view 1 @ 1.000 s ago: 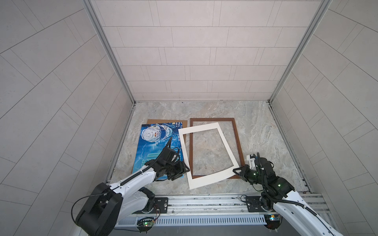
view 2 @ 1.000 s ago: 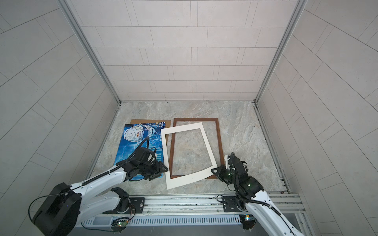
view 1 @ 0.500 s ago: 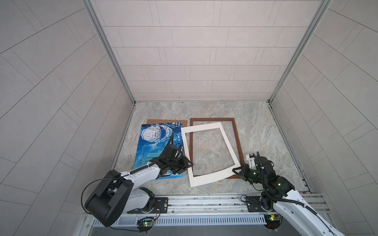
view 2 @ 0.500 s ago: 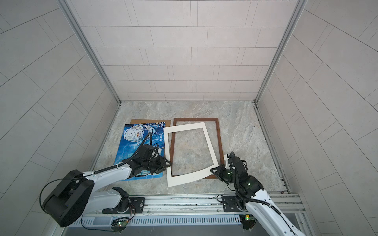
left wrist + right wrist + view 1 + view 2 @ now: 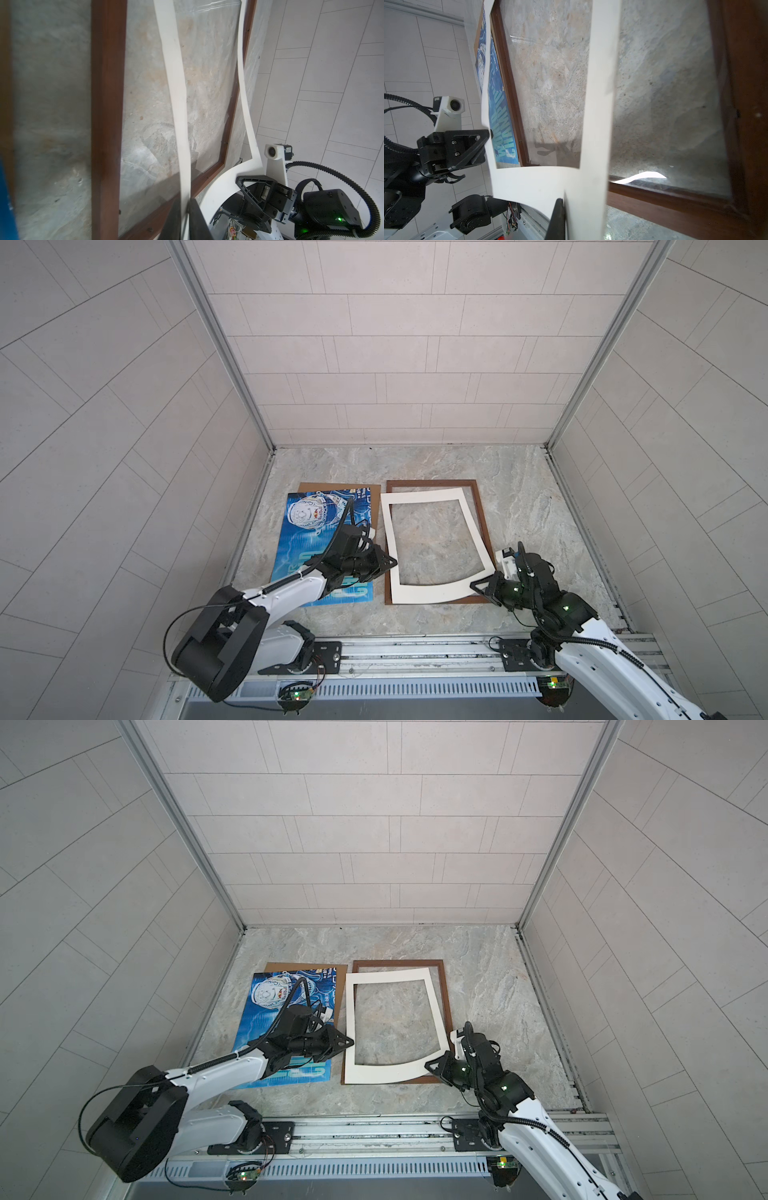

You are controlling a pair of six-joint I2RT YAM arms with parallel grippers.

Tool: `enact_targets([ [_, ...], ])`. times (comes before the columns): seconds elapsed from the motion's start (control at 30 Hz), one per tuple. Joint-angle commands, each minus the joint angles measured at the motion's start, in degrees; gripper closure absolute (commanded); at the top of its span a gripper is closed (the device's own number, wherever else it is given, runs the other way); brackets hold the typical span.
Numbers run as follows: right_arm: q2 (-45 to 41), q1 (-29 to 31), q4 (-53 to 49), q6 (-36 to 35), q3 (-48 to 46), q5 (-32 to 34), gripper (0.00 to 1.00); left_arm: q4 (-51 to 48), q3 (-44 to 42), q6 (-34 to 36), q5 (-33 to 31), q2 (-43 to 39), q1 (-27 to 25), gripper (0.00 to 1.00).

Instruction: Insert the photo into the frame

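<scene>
Left end effector (image 5: 392, 563) still pinches the left edge of the white mat (image 5: 415, 594). Right end effector (image 5: 473, 585) still clamps the mat's lower-right corner. The mat sits squarer over the frame (image 5: 432, 482) than a second ago, and it's bowed. Count: two end effectors, one card mat, one thin dark wood frame mid-picture, and one glossy blue photo to its left. The photo lies flat on one brown backing board (image 5: 375, 506), all on the marbled tabletop (image 5: 415, 464).
</scene>
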Motion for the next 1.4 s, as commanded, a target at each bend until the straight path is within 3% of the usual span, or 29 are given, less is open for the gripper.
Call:
enact_targets([
  [0.0, -1.1, -0.1, -0.6, -0.5, 0.4, -1.3, 1.00, -0.7, 1.6, 2.2, -0.2, -0.1, -0.3, 0.92],
  [0.3, -0.7, -0.1, -4.2, -4.0, 0.8, -2.6, 0.98, 0.6, 2.6, 4.3, -0.4, 1.6, -0.3, 0.97],
  [0.37, -0.4, 0.0, -6.6, -5.8, 1.3, -2.4, 0.90, 0.5, 3.6, 6.1, 0.6, 2.8, -0.3, 0.98],
  [0.47, -1.3, -0.1, -13.5, -10.4, 3.8, 0.5, 0.61, -0.9, 5.0, 8.7, 1.1, 5.3, -0.3, 1.00],
  [0.73, 2.5, -0.2, -19.0, -16.5, 8.3, 6.0, 0.34, 2.4, 4.9, 7.0, -1.9, 8.8, -0.3, 1.00],
  [1.07, 4.0, -1.7, -26.0, -23.3, 16.5, 14.7, 0.23, 7.3, 6.2, 6.7, -0.8, 13.7, -0.3, 1.00],
  [1.37, 10.8, -9.7, -22.7, -28.4, 17.8, 8.8, 0.23, 8.0, 7.6, 8.0, -1.5, 16.5, -0.1, 1.00],
])
